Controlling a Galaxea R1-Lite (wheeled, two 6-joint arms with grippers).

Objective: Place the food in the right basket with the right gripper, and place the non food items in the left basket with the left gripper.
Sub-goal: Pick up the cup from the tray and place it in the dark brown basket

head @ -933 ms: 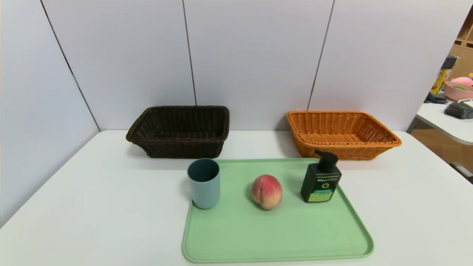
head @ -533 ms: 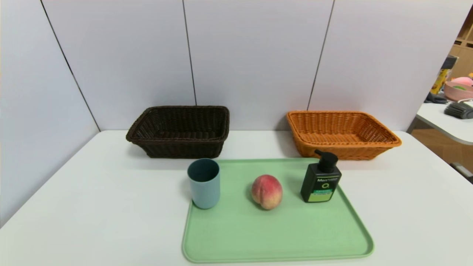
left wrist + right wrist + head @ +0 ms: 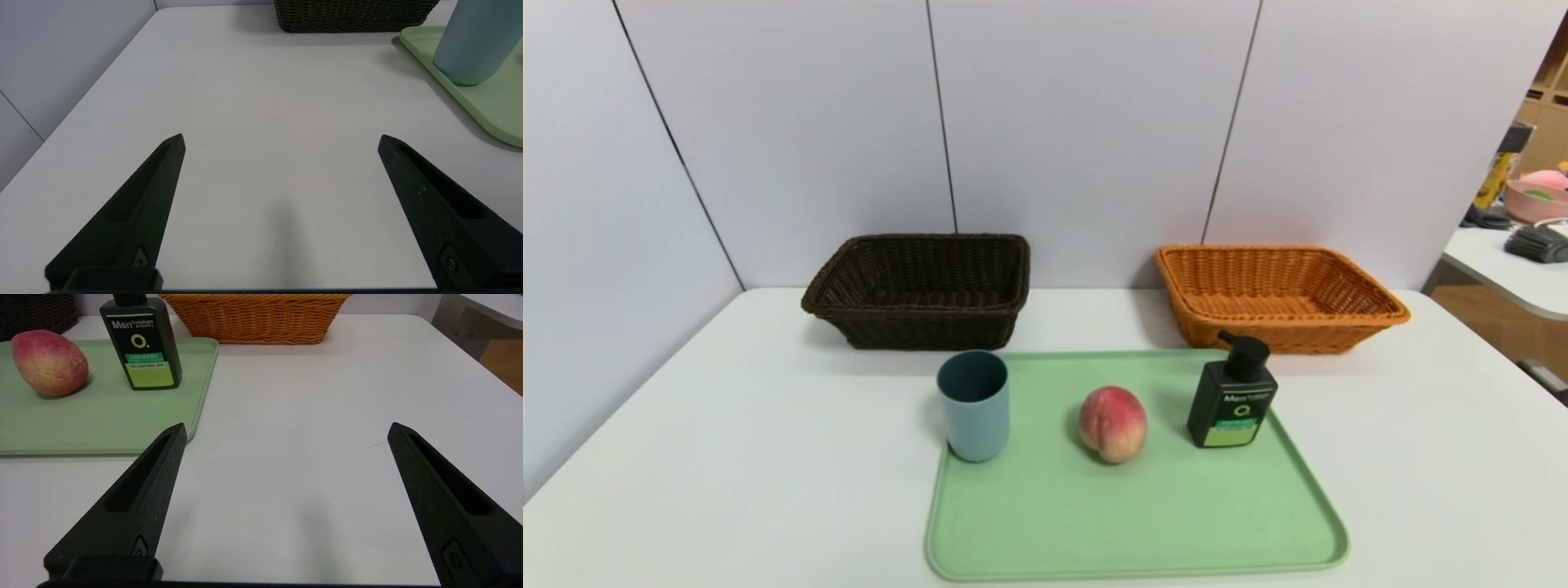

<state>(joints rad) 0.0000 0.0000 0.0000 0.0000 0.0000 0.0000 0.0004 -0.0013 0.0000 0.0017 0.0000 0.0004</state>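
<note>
On the white table (image 3: 727,457) lay a pale green tray (image 3: 1135,523), and three things stood in a row across its far half. The grey-blue cup (image 3: 974,406) stood upright at the tray's far left corner. The peach (image 3: 1112,424) rested near the middle, apart from both neighbours. The black pump bottle (image 3: 1232,402) stood upright toward the right edge, its green-and-white label facing the robot.

Behind the tray, against the grey wall panels, sat the two baskets, well apart from each other. The dark brown basket (image 3: 919,290) was on the left and the orange basket (image 3: 1278,296) on the right, just behind the bottle; neither held anything that could be seen.

Neither arm showed in the head view. The left gripper (image 3: 281,141) hung low over bare table, near the tray's left edge and the cup, its fingers spread wide and holding nothing. The right gripper (image 3: 287,428) hung likewise beside the tray's right edge, fingers wide apart and empty, with the bottle and peach ahead.
</note>
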